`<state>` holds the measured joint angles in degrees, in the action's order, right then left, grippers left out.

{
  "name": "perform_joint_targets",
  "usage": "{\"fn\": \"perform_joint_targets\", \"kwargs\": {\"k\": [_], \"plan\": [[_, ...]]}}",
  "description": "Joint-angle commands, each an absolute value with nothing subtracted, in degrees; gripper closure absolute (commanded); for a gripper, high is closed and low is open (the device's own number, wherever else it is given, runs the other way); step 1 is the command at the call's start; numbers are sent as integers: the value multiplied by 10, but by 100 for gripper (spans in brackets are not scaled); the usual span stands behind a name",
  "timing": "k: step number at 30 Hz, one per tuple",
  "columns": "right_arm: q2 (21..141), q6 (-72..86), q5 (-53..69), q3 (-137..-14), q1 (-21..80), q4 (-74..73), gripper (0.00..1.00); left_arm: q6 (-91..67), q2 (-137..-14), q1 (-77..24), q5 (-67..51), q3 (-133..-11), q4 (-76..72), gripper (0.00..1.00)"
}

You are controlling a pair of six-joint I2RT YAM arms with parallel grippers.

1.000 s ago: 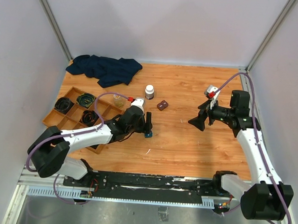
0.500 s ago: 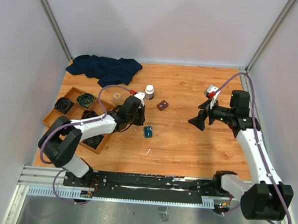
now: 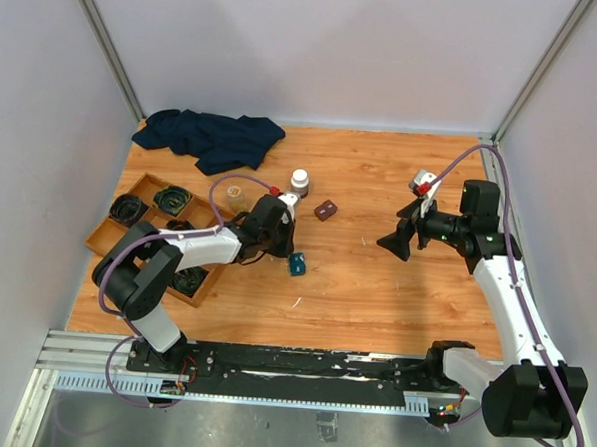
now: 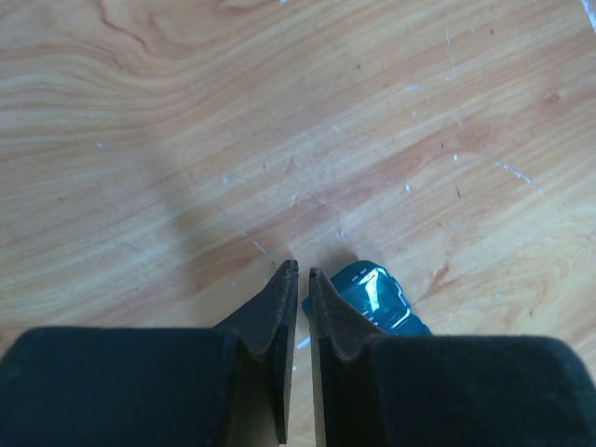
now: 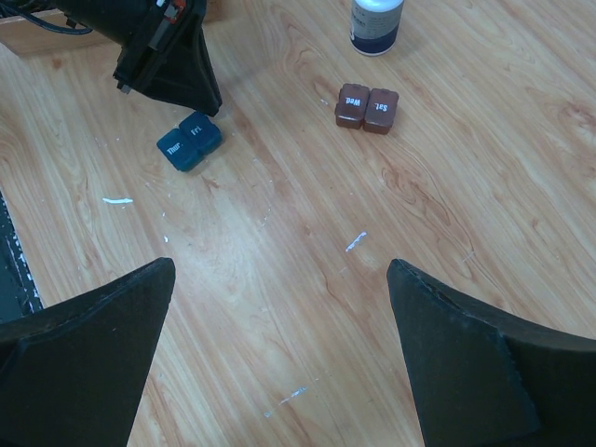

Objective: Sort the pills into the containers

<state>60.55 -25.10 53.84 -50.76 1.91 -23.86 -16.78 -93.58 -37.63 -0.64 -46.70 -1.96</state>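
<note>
Teal, glossy rectangular case [image 5: 189, 142] — lying flat on scratched wood-grain table [image 5: 279, 279].

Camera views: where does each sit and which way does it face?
Top external: above and behind the bases, looking down on the table; both arms show.
Left wrist: low over the table, facing down; its shut left gripper beside the teal case.
Right wrist: higher, facing down toward the left arm; open right gripper frames the view.
Shared: both wrist views show the teal case.
</note>
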Motion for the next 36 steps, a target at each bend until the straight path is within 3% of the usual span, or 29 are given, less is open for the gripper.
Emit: {"fn": "perform_joint_targets", "kwargs": {"k": [1,11,17,22,30,36], "plan": [[610,-254,541,-503,37,-237,1,-162,-915,-381,-60,-435,-48,86],[621,-263,555,-500,45,-243,1,-206,-865,-419,-75,-384,-76,85],[641,-270,560,-486,74,-233,1,-244,-782,-419,7,-355,-44,82],[674,-275,530,-486,121,-233,1,-324,-710,-420,-64,-279,-102,82],[726,-228,456,-475,192,-186,0,-388,-730,-474,-57,-241,-128,85],[780,-179,401,-487,226,-160,15,-394,-781,-482,-21,-261,-137,85]]}}
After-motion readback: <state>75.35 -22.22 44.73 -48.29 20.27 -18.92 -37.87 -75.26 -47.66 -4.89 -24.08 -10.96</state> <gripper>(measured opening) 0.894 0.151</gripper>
